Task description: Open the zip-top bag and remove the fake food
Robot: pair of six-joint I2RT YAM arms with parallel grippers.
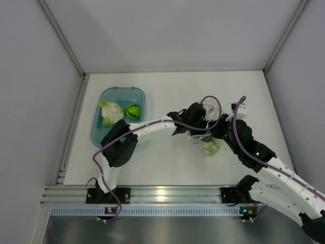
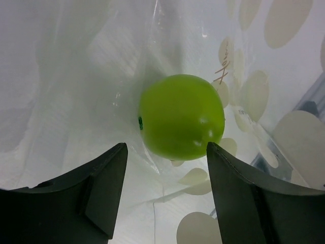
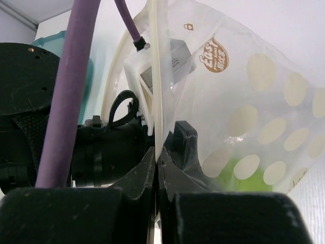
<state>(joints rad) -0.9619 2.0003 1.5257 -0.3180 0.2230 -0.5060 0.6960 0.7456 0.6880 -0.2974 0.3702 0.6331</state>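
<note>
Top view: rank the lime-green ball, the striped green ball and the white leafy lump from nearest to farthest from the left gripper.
1. Lime-green ball, inside the zip-top bag, just ahead of the left gripper.
2. Striped green ball, on the right side of the teal tub.
3. White leafy lump, left of it in the tub.

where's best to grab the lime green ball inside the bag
Grip the lime-green ball across its widest middle, a finger on each side: it is round and smooth, so an off-centre pinch would likely slip. Come straight in through the zip-top bag, the way the left gripper faces; its open fingers line up either side.
</note>
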